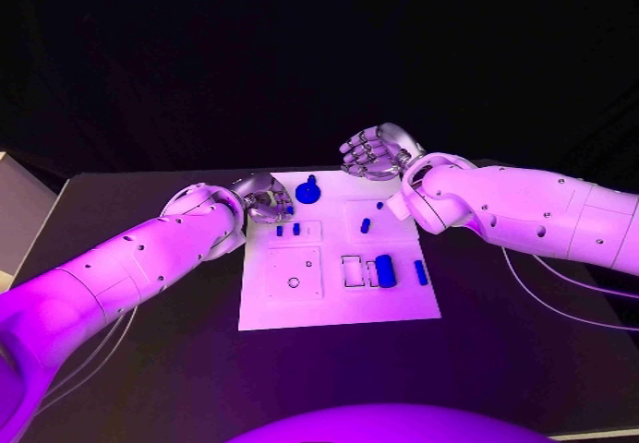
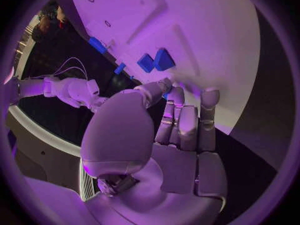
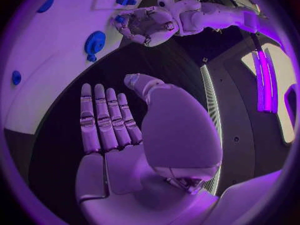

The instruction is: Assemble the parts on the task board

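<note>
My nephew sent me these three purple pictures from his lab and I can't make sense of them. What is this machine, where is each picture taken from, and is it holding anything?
It is a robot with two white arms, each ending in a silver hand with fingers. The square picture looks down from a camera on its head at a black table. In the middle lies a white task board with small blue parts on it, such as a round blue part at its far edge and a long blue part nearer the robot. The two round pictures come from cameras behind each wrist, so each shows that arm's own hand close up. The left hand hovers at the board's far left corner; whether it holds a part I cannot tell. The right hand is open and holds nothing.
</note>
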Robot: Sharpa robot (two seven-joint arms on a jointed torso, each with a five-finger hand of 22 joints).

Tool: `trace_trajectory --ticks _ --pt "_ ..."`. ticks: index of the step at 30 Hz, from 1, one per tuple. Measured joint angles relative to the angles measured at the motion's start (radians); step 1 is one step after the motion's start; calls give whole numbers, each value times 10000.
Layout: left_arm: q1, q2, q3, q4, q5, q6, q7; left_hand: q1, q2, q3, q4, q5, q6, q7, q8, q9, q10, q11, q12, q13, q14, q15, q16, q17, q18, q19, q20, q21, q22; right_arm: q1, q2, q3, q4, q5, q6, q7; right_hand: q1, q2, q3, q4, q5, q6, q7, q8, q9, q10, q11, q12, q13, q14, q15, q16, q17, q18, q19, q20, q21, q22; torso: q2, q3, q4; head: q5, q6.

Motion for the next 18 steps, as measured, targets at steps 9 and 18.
trace_trajectory --ticks 9,18 --pt "0 -2 0 -14 -5 14 -6 33 33 0 0 0 -1 -1 -2 37 -38 38 0 10 0 0 0 0 -1 -3 3 0 -1 -2 0 2 -2 1 0 1 0 0 0 0 0 0 0 0 0 0 0 0 0 0 0 0 0 0 0 0 0 0 0 6 -3 8 20" --pt "-6 -9 -5 -14 -16 80 -74 121 -113 3 -139 3 -356 145 -218 -106 -73 73 0 60 36 36 77 424 0 -35 35 70 77 -4 0 -2 -5 2 0 4 -42 42 0 0 0 0 0 0 0 0 0 0 0 0 0 0 2 0 0 0 0 1 2 11 -4 12 23"
